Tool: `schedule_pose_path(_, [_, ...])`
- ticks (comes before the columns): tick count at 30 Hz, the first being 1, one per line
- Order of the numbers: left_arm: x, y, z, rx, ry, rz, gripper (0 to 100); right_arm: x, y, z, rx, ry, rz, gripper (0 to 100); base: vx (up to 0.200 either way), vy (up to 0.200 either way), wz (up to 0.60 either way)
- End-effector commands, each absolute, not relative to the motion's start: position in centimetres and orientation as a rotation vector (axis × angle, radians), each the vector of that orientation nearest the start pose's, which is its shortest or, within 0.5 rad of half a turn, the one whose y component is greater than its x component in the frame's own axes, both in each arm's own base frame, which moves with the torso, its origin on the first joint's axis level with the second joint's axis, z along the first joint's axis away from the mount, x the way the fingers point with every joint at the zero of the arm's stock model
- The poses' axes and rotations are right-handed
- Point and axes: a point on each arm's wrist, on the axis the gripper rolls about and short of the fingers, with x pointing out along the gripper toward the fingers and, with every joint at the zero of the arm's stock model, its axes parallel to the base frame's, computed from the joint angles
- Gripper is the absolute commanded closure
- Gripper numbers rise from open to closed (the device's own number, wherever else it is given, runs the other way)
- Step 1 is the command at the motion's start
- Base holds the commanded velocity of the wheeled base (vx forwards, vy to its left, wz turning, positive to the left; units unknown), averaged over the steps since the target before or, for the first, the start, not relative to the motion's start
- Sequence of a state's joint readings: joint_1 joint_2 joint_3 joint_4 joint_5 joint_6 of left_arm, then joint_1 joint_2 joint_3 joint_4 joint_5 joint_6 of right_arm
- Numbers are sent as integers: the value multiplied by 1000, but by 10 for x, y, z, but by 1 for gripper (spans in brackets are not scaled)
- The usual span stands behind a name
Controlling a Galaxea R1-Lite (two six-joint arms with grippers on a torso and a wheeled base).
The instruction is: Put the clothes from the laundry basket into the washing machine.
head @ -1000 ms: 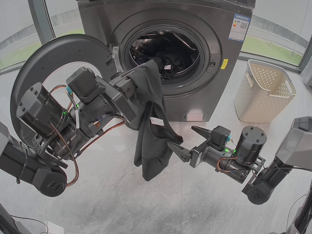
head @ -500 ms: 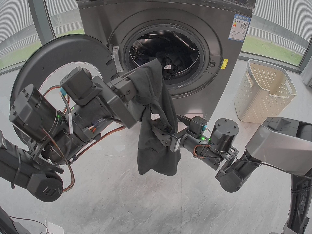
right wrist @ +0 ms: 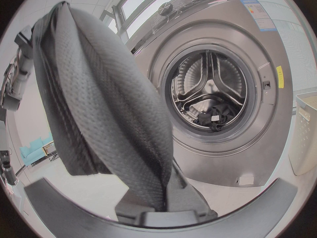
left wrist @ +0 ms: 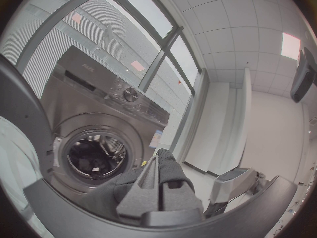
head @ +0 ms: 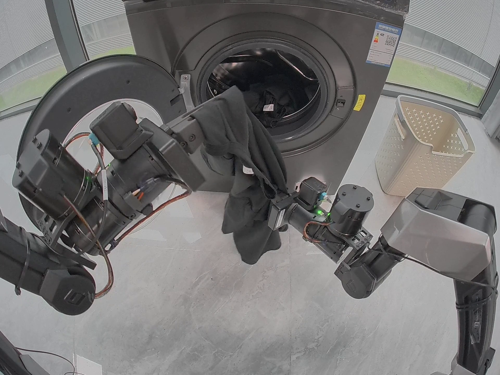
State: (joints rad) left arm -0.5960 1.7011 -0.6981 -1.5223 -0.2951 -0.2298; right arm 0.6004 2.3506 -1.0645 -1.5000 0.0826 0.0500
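The dark garment (head: 245,141) hangs in the air in the middle of the head view, in front of the open washing machine (head: 328,152), which stands at 12 o'clock. It is not yet inside the drum (head: 291,74). Its top edge is about level with the middle of the round opening, and its lower end hangs free above the floor (head: 208,308).

The left gripper (head: 200,123) comes in from 9 o'clock and holds the garment at its top. Its fingers (left wrist: 148,182) are closed, and the cloth lies folded over them. The right gripper (head: 278,207) comes in from 4 o'clock and holds the same garment lower down, at its right edge. Its fingers are also closed on the cloth, which rises from them in a thick fold.

At the bottom of the drum lie some dark clothes (head: 276,100) with a small white label. The door (head: 99,84) stands wide open at 10 o'clock, behind the left arm. The laundry basket (head: 422,152), cream coloured, stands on the floor at 2 o'clock, just beside the machine.
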Motion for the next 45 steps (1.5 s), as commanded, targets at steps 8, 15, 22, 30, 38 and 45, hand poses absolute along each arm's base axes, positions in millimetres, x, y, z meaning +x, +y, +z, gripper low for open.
schedule_pose_path(8, [272,-134,174,-221,-184,-742,100,319,202,186,173,-371,612,100,0,0,0])
schedule_pose_path(15, [279,-125,114,-109,-13,-715,100,310,201,195,197,-384,623,100,0,0,0])
schedule_pose_path(22, [282,-129,104,-107,18,-728,0,306,203,192,199,-378,632,100,0,0,0])
schedule_pose_path(30, [243,-125,62,-31,230,-877,0,311,205,201,209,-407,628,100,0,0,0])
schedule_pose_path(38, [243,-124,67,4,191,-939,0,309,214,194,213,-382,641,100,0,0,0])
schedule_pose_path(45, [267,-150,92,-22,42,-992,0,302,224,187,211,-354,670,100,0,0,0])
